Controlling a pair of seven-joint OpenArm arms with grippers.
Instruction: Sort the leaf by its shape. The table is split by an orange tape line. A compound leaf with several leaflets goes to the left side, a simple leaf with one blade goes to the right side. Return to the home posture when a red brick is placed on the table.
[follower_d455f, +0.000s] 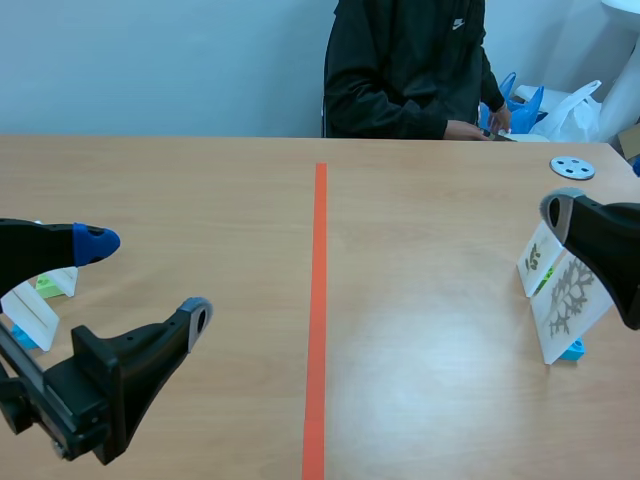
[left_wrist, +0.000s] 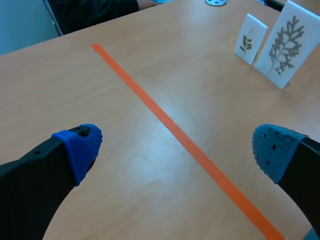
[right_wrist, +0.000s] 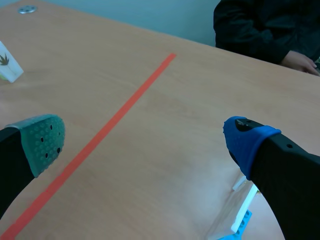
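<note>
Dividing mark: orange tape line, running straight down the wooden table from the far part to the near edge.
Left gripper: low over the table on the left side of the tape line, well clear of it; fingers spread wide, nothing between them; one blue pad and a second blue pad in its wrist view, with the tape line crossing the gap.
Right gripper: on the right side of the tape line, near the table's right edge; fingers wide apart and holding nothing; one green pad, one blue pad.
Small leaf card: white, upright, right of the tape line and well apart from it; bears a green leaf of several small leaflets.
Large leaf card: white, upright in a blue stand, just beside the small card and on its nearer side; bears a grey, much-divided leaf; partly hidden by the right arm.
Left-side cards: two white cards on blue and green stands, far left of the tape line, behind the left gripper; one shows a dark leaf in the right wrist view.
Grey disc: flat, with holes, far right of the tape line, beyond the leaf cards.
Person: black jacket, seated at the far edge just right of the tape line, hands together at the table's edge.
</note>
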